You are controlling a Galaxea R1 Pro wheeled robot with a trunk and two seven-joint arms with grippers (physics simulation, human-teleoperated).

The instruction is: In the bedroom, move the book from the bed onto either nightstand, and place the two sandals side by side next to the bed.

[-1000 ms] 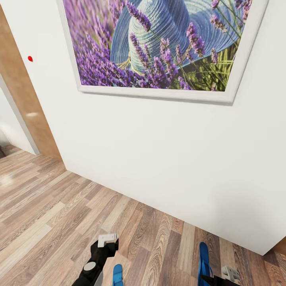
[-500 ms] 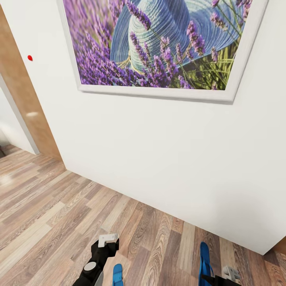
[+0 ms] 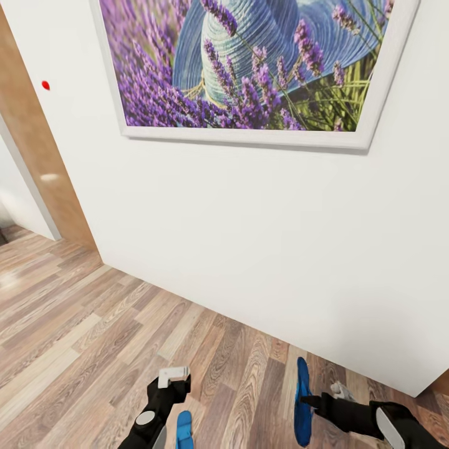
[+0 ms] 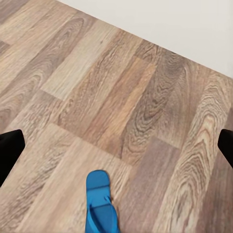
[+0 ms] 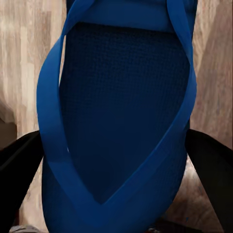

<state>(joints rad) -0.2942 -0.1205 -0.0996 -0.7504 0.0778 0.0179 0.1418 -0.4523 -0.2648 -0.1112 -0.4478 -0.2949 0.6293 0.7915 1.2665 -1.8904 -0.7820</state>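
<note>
Sandal (image 3: 302, 402) on edge, long axis toward wall (image 3: 249, 237), R tool (image 3: 319, 402) clamped

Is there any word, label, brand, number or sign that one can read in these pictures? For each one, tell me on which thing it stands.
None: no readable text in these pictures.
The framed picture on the white wall shows lavender and a blue hat, without words.
The small red dot on the wall carries no writing.
The two blue sandals, one at the right gripper and one on the wood floor, show no brand.
</note>
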